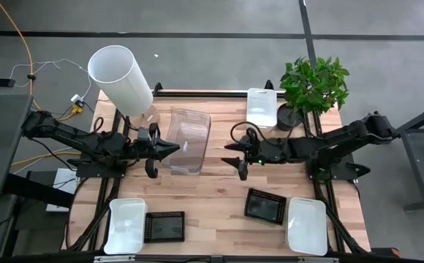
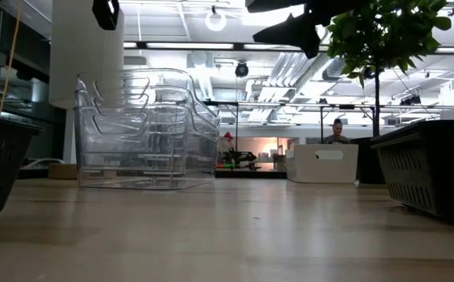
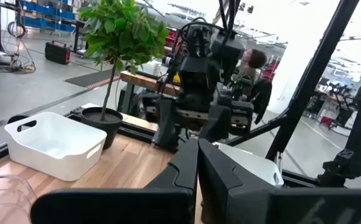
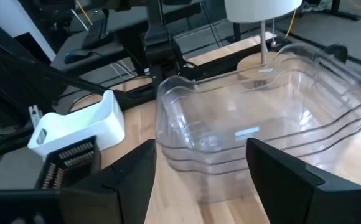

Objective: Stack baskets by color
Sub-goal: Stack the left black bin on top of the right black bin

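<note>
Three clear baskets [image 1: 185,139] [image 4: 261,130] sit nested in one stack, bottom on the table, at the middle left. One white basket [image 1: 261,107] stands at the far edge. Two more white baskets [image 1: 126,225] [image 1: 306,225] lie at the near corners. A black basket [image 1: 164,226] sits next to the near-left white one, and another black basket [image 1: 265,204] lies near the right one. My left gripper [image 1: 172,148] [image 3: 198,168] hangs shut in the air over the clear stack's left rim. My right gripper [image 1: 234,157] [image 4: 199,180] hangs open, right of the stack and facing it.
A tall white cylinder [image 1: 120,79] stands at the far left corner behind the clear stack. A potted green plant [image 1: 313,86] stands at the far right beside the white basket. Bare wood [image 1: 219,197] lies between the two black baskets. A person [image 2: 336,131] sits in the room beyond.
</note>
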